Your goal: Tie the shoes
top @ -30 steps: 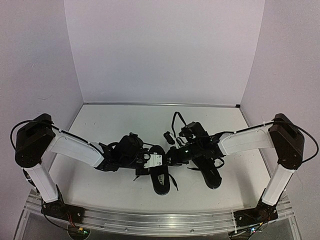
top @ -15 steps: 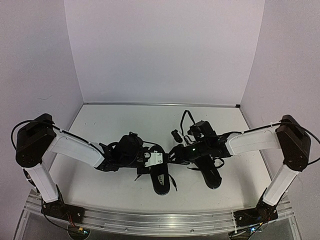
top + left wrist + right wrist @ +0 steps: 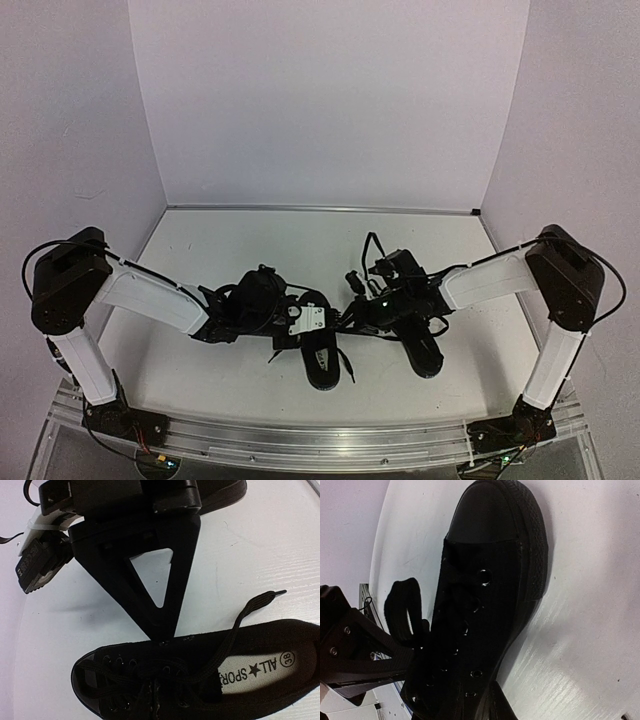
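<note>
There are two small black low-top lace-up shoes (image 3: 322, 365) and one white table (image 3: 230, 250). Two white-and-black robot arms (image 3: 150, 295) stand at its near edge.

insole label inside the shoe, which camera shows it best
The left wrist view: the insole label fills the shoe opening close up, its print legible, one lace crossing its end. Top external shows only a small white patch, unreadable. Right wrist shows the other shoe, no label.
</note>
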